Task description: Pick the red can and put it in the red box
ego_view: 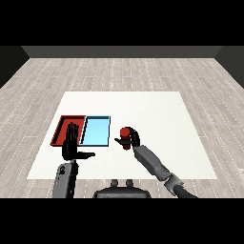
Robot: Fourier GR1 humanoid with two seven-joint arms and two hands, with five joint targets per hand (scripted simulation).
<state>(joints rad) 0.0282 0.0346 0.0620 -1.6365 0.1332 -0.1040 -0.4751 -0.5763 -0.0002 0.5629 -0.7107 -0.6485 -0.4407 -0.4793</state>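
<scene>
- The right hand (132, 138) curls round the red can (126, 137), with fingers on the can's right side and the thumb reaching out at its left.
- The can stands about upright in that hand, its top showing above the fingers and its lower part below them.
- Whether the can rests on the table (157, 114) or is lifted off it cannot be told from this view.
- The can is just to the right of the blue tray (96, 131), near that tray's lower right corner, and outside both trays.
- The red tray (62, 127) lies at the left, touching the blue tray along their shared side; the blue tray lies between the can and the red tray.
- The left hand (71, 145) is spread wide and holds nothing: its fingers are straight and point away from the robot, and its thumb sticks out to the right.
- That hand shows in front of the red tray's near right part, its fingertips overlapping the tray's floor in the picture; whether it touches the tray cannot be told.
- The right forearm (151, 162) slants up from the lower right corner toward the can.
- The left forearm (65, 178) comes up nearly straight from the lower left.
- Both trays appear to hold nothing.
</scene>
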